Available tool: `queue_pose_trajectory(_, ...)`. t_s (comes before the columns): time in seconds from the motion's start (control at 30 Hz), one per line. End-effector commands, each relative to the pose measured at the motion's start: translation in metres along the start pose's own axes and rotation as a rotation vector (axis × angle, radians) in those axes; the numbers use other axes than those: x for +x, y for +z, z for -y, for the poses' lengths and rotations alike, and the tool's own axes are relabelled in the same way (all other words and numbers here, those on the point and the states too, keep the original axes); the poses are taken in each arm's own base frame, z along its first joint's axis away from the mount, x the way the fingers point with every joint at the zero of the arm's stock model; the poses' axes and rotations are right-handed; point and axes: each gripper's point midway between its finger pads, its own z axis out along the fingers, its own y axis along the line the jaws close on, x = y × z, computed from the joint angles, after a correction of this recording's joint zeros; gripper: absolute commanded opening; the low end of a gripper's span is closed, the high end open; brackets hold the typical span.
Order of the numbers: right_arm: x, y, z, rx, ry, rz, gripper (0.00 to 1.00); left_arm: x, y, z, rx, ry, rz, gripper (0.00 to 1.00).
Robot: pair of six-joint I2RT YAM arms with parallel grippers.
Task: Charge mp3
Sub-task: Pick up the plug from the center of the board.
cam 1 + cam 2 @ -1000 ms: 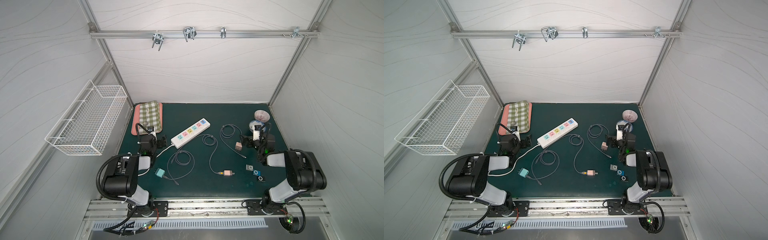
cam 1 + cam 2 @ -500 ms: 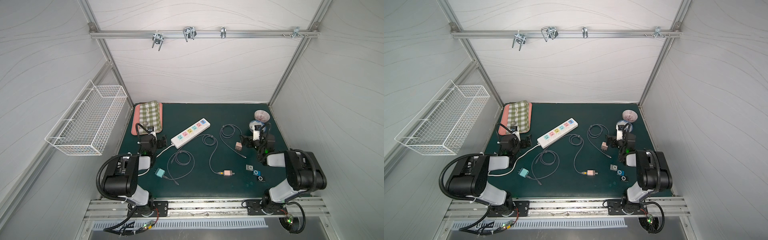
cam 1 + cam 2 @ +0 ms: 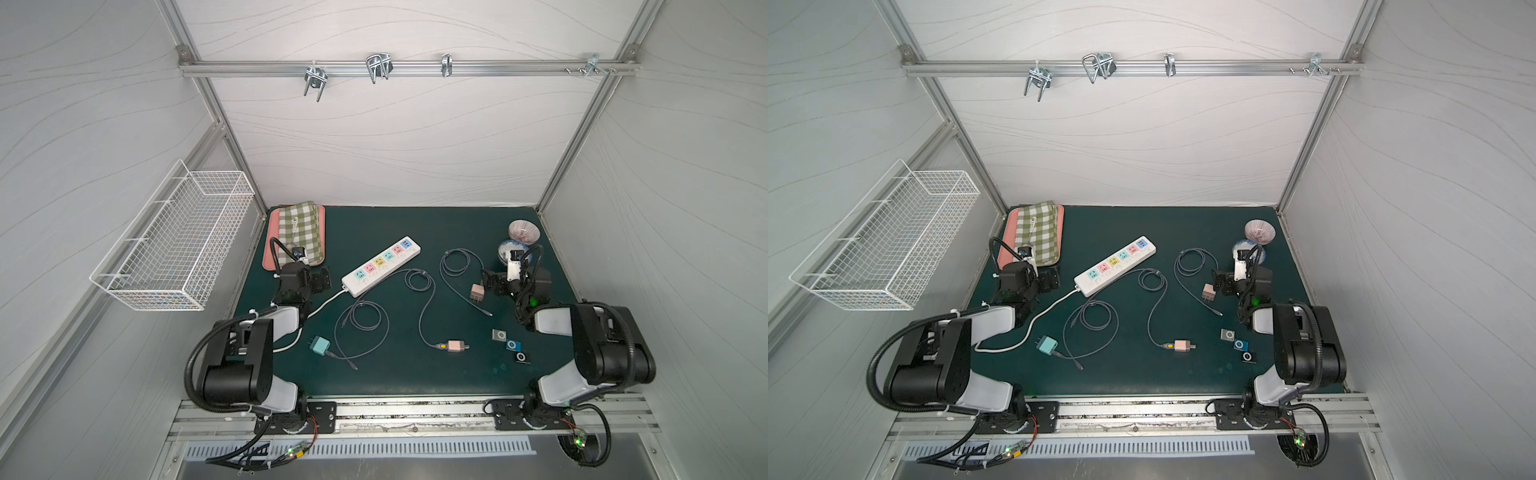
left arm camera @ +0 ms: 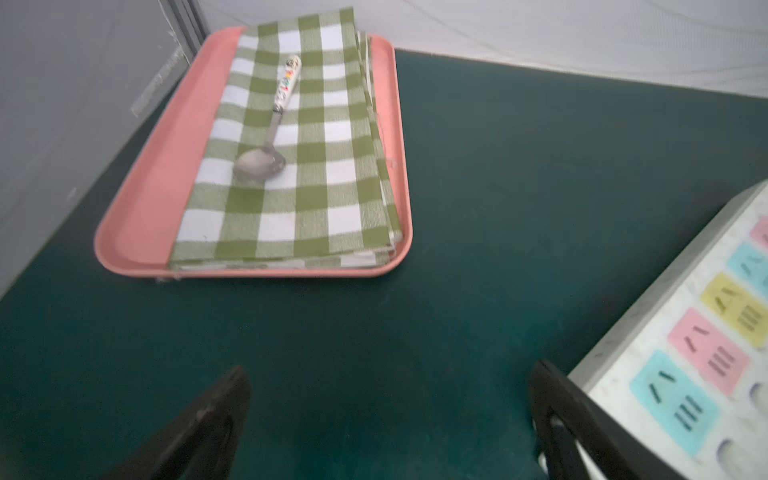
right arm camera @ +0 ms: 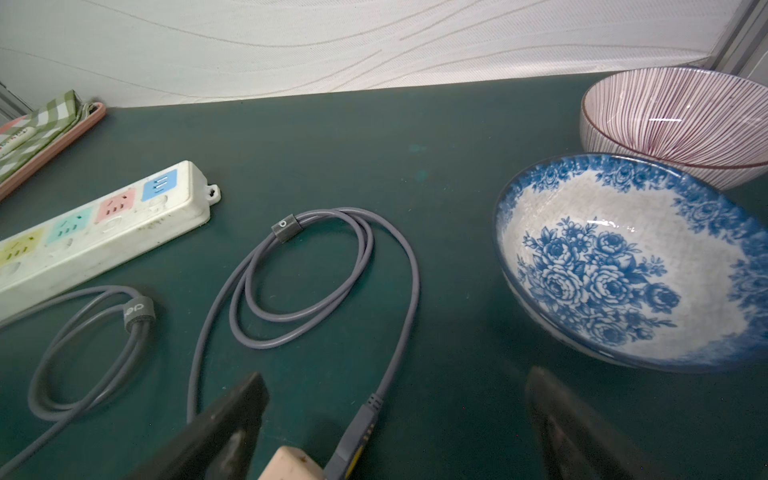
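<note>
Three small mp3 players lie in a row at the front right in both top views: silver (image 3: 499,335), blue (image 3: 513,345) and black (image 3: 521,357). The white power strip (image 3: 381,266) lies slanted mid-table. A pink charger (image 3: 476,292) with its grey cable (image 5: 324,266) plugged in sits just in front of my right gripper (image 3: 489,283). That gripper (image 5: 395,386) is open, with the charger (image 5: 291,465) low between its fingers. Another pink charger (image 3: 456,345) and a teal one (image 3: 320,345) lie nearer the front, each on a cable. My left gripper (image 3: 323,277) is open and empty (image 4: 388,374), beside the strip's near end (image 4: 681,374).
A pink tray (image 4: 141,199) with a green checked cloth and a spoon (image 4: 266,137) sits at the back left. Two bowls, blue floral (image 5: 623,266) and red-striped (image 5: 673,116), stand at the back right, close to the right gripper. A wire basket (image 3: 174,245) hangs on the left wall.
</note>
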Motion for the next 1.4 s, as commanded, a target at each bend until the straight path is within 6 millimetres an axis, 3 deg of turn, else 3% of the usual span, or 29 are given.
queue_pose_trajectory(0.0,-0.032,-0.006,-0.01,-0.031,0.0,-0.026,0.99,-0.042,-0.02,0.004,0.013,-0.022,0.027,0.99)
queue_pose_trajectory(0.1,-0.042,-0.008,-0.037,-0.117,0.015,-0.056,0.99,-0.06,-0.035,0.013,0.059,-0.046,-0.001,0.99)
queue_pose_trajectory(0.23,-0.044,-0.014,-0.119,-0.291,-0.126,-0.13,0.99,-0.077,-0.056,0.016,0.065,-0.1,-0.057,0.99)
queue_pose_trajectory(0.33,-0.026,-0.029,-0.197,-0.463,-0.24,-0.233,0.98,-0.085,-0.074,0.017,0.064,-0.157,-0.094,0.99)
queue_pose_trajectory(0.47,0.018,-0.066,-0.298,-0.672,-0.435,-0.312,0.97,-0.085,-0.09,0.005,0.027,-0.255,-0.132,0.99)
queue_pose_trajectory(0.57,0.054,-0.093,-0.356,-0.809,-0.568,-0.319,0.97,-0.081,-0.096,0.002,0.021,-0.283,-0.171,0.99)
queue_pose_trajectory(0.63,0.077,-0.103,-0.382,-0.869,-0.624,-0.332,0.95,-0.081,-0.1,0.002,0.018,-0.293,-0.188,0.99)
queue_pose_trajectory(0.77,0.12,-0.121,-0.43,-1.001,-0.654,-0.38,0.84,-0.088,-0.105,0.001,0.019,-0.309,-0.206,0.99)
queue_pose_trajectory(0.83,0.142,-0.13,-0.451,-1.053,-0.701,-0.384,0.83,-0.089,-0.107,-0.003,0.004,-0.329,-0.233,0.99)
queue_pose_trajectory(0.97,0.168,-0.133,-0.483,-1.108,-0.755,-0.388,0.74,-0.09,-0.108,-0.006,-0.004,-0.353,-0.255,0.99)
queue_pose_trajectory(1.23,0.174,-0.108,-0.508,-1.083,-0.757,-0.288,0.59,-0.092,-0.111,-0.006,-0.004,-0.365,-0.258,0.99)
queue_pose_trajectory(1.37,0.177,-0.101,-0.515,-1.088,-0.8,-0.267,0.58,-0.095,-0.115,-0.006,-0.004,-0.364,-0.244,0.99)
